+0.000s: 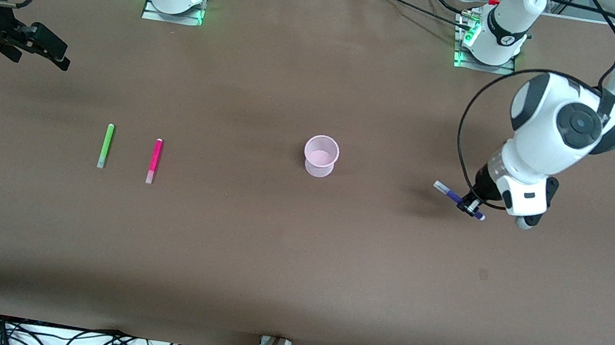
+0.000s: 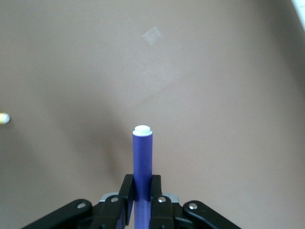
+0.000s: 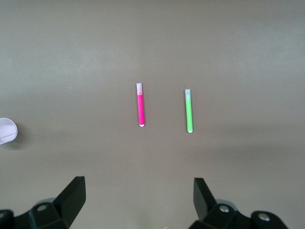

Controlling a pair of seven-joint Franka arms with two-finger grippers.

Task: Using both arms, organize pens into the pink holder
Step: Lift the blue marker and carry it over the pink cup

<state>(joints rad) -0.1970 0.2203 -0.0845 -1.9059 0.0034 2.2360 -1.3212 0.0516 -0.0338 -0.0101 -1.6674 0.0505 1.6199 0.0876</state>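
Observation:
The pink holder point(image 1: 321, 155) stands upright mid-table; its rim shows at the edge of the right wrist view point(image 3: 7, 130). My left gripper point(image 1: 470, 207) is shut on the purple pen point(image 1: 442, 188) and holds it tilted well above the table, toward the left arm's end. In the left wrist view the pen point(image 2: 142, 152) sticks out between the shut left gripper point(image 2: 142, 185), pale end forward. A yellow pen's end point(image 2: 3, 118) shows at that view's edge. The lime green pen point(image 1: 105, 145) and magenta pen point(image 1: 154, 160) lie side by side toward the right arm's end. My right gripper point(image 1: 51, 49) is open and empty, raised above the table's right-arm end.
The right wrist view shows the magenta pen point(image 3: 140, 106) and green pen point(image 3: 188, 111) lying on the bare brown table ahead of the open right gripper point(image 3: 138, 188). Cables run along the table edge nearest the camera.

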